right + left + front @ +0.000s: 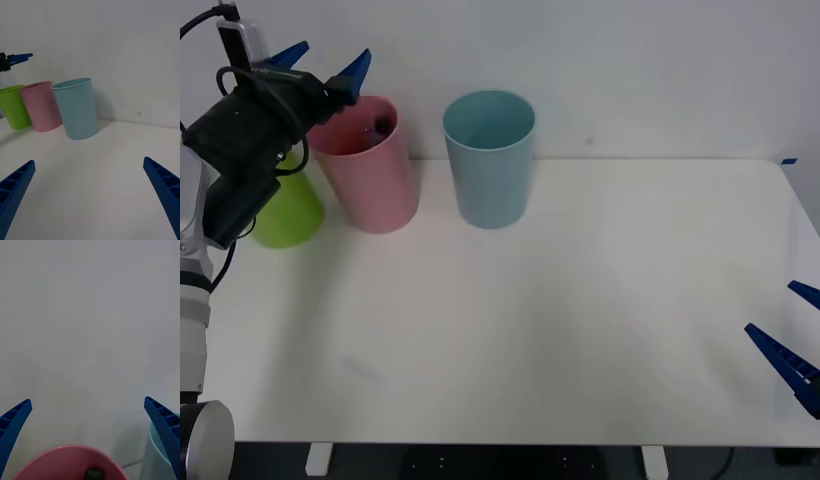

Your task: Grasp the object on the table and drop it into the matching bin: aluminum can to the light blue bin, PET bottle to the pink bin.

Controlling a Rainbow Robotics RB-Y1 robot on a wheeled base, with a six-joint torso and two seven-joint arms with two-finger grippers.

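Observation:
The PET bottle [381,127] lies inside the pink bin [380,190], its black cap [93,474] just visible below the rim. My left gripper [320,65] hovers open above that bin's rim, with nothing between its fingers. The pink bin [42,108] stands at the back left of the white table [560,330], with the light blue bin [489,160] to its right. Well above the table's right edge, my right gripper [792,335] stands open and holds nothing.
A lime green bin [288,212] stands left of the pink one, partly behind my left arm. A white wall rises right behind the bins. In the right wrist view the green bin [14,107], pink bin and light blue bin [76,108] stand in a row.

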